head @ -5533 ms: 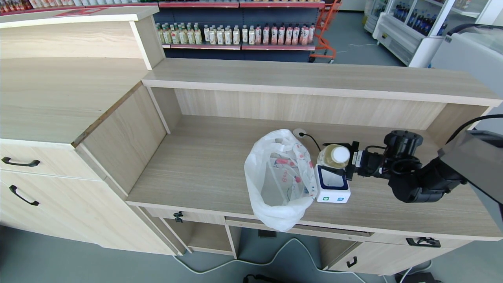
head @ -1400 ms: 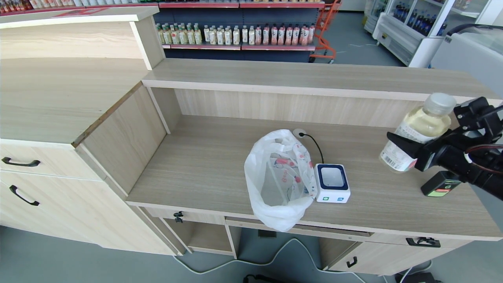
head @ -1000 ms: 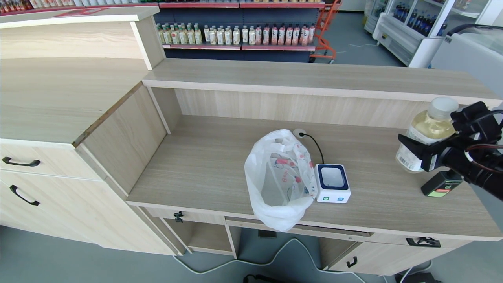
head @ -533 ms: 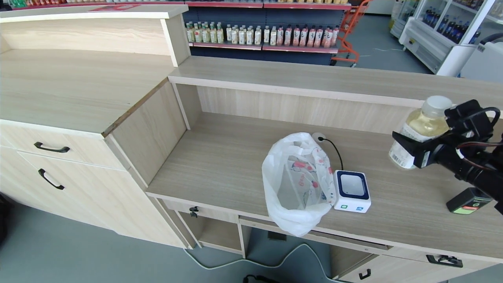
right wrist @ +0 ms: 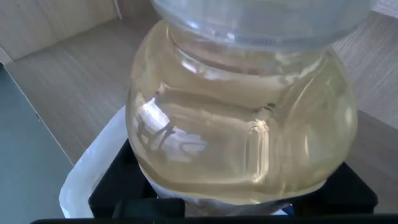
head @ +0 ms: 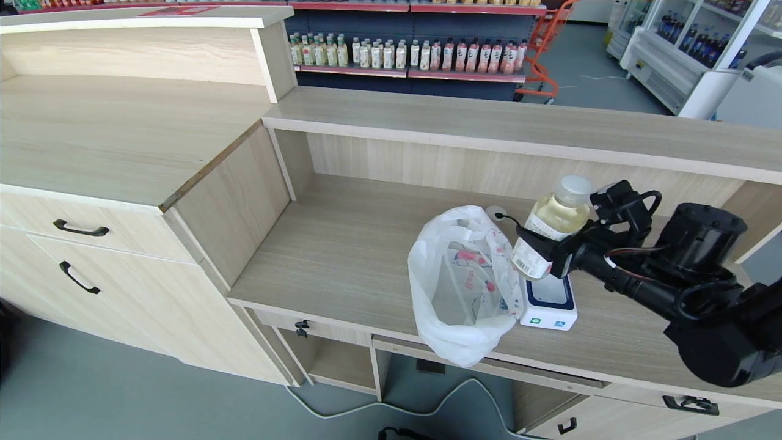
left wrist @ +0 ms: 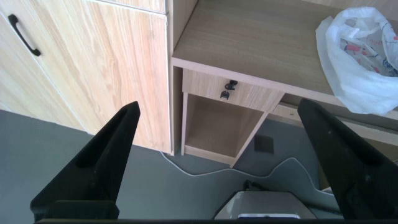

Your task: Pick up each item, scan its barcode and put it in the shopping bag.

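Note:
A clear bottle (head: 553, 227) of pale yellow drink with a white cap and a barcode label hangs tilted just above the white scanner (head: 548, 300). My right gripper (head: 545, 255) is shut on the bottle's lower body, coming in from the right. The white plastic shopping bag (head: 462, 282) stands open on the counter, touching the scanner's left side. The right wrist view shows the bottle (right wrist: 242, 124) close up, with the scanner (right wrist: 93, 180) under it. My left gripper (left wrist: 217, 168) is held high in front of the counter, open and empty, with the bag (left wrist: 360, 56) farther off.
The scanner's black cable (head: 510, 219) runs to a grommet behind the bag. A back wall (head: 476, 165) and upper ledge (head: 489, 122) bound the wooden counter recess; a taller counter (head: 122, 134) with drawers stands on the left. Bare counter (head: 354, 250) lies left of the bag.
My right gripper has carried the bottle left from the counter's right end to just above the scanner. The head camera shifted, moving the whole scene rightward in view.

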Controlling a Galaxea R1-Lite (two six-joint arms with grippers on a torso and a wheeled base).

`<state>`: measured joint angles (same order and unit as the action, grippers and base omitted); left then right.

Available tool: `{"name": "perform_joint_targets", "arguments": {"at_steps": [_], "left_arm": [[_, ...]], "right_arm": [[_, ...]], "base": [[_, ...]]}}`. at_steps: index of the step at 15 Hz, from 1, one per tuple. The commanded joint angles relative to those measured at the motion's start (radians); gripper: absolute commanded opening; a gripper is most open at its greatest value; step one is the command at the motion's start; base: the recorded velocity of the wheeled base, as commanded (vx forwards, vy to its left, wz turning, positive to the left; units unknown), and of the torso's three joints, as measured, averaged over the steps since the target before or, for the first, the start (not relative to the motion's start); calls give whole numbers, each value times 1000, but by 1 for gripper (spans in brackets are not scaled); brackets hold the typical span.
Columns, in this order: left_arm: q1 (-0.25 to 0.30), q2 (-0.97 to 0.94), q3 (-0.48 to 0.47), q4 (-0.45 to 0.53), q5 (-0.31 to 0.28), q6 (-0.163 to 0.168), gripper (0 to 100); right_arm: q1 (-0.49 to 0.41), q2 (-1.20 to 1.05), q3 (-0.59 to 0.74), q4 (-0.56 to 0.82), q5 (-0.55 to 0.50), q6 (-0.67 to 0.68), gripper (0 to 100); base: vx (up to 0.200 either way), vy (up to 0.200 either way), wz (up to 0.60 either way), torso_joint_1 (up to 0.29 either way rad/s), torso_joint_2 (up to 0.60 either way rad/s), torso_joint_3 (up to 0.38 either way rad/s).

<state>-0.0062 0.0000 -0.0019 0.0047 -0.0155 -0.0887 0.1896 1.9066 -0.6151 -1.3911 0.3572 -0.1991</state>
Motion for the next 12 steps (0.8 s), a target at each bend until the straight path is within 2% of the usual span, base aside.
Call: {"name": "perform_joint_targets", "arguments": {"at_steps": [1,7,12], "left_arm": [[0,0,0,0,0,0,100],[0,0,-1,0,0,0,100],[0,0,0,-2,0,0,100]], "right_arm": [[47,115,-25,-31,12,6,0],[116,270,-69,-100,19,40,0],[116,367,-72,-146,78,35,0]], "base": [[0,0,0,0,0,0],[0,0,0,0,0,0],[0,0,0,0,0,0]]}}
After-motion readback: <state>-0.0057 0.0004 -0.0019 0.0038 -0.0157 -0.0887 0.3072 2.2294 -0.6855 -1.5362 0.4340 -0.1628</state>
